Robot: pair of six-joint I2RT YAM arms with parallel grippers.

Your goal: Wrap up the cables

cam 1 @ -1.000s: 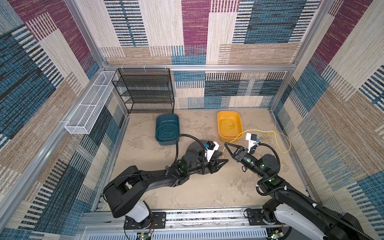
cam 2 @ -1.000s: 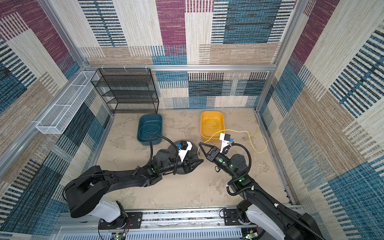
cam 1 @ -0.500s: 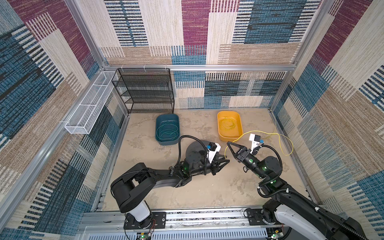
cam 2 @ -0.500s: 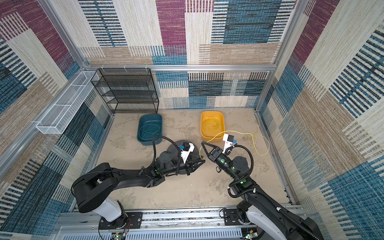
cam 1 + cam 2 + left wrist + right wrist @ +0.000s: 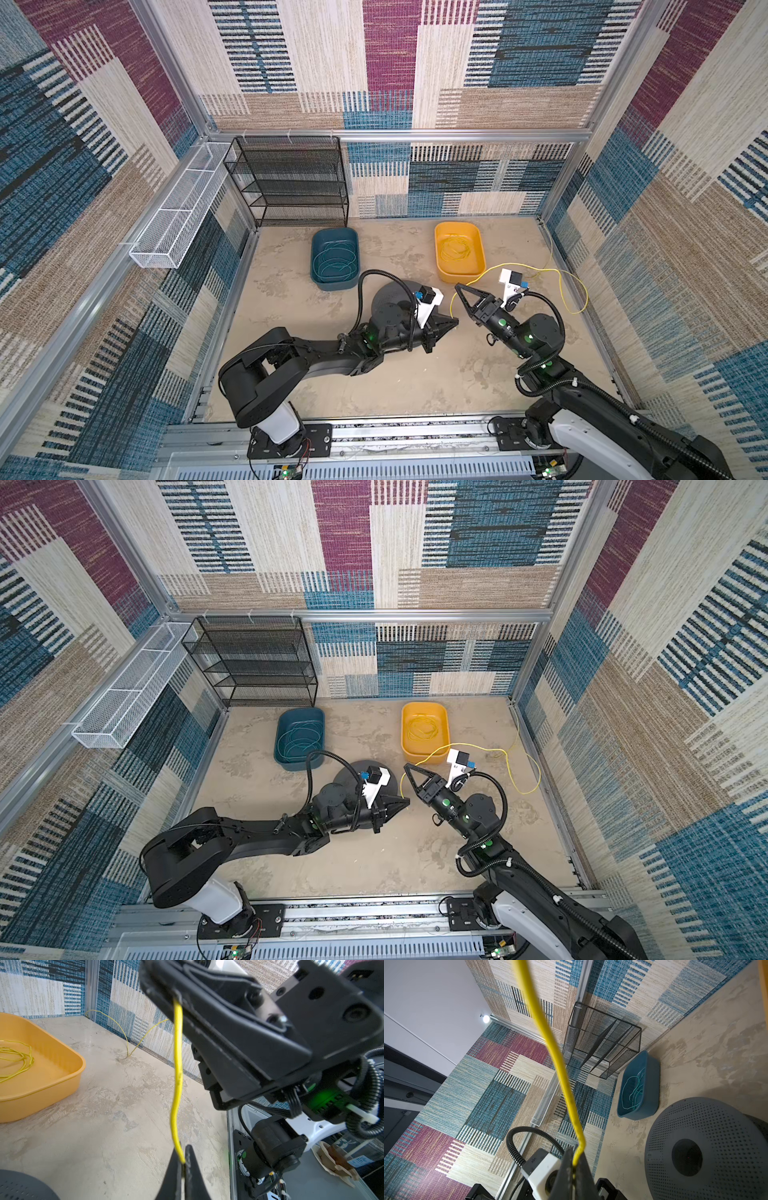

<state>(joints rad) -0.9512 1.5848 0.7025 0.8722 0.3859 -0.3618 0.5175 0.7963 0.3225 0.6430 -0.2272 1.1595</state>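
Note:
A thin yellow cable (image 5: 561,286) trails from the right wall over the floor and rises to my right gripper (image 5: 457,286), which is shut on it. A short stretch hangs from there down to my left gripper (image 5: 455,321), just below, also shut on it. In the left wrist view the cable (image 5: 177,1076) runs from the left gripper (image 5: 184,1159) up into the right one's closed jaws. The right wrist view shows the cable (image 5: 550,1039) leaving the right gripper (image 5: 574,1155). Both top views show the two tips (image 5: 407,800) (image 5: 406,766) close together.
A yellow bin (image 5: 459,276) at the back right holds a coiled yellow cable (image 5: 455,249). A blue bin (image 5: 334,282) holds a teal coil. A dark perforated disc (image 5: 390,299) lies under my left wrist. A black mesh shelf (image 5: 291,183) and a white wire basket (image 5: 183,208) stand back left.
My left gripper slid right under the right gripper's tip and went from open to shut on the cable. The right gripper stayed shut and shifted slightly right.

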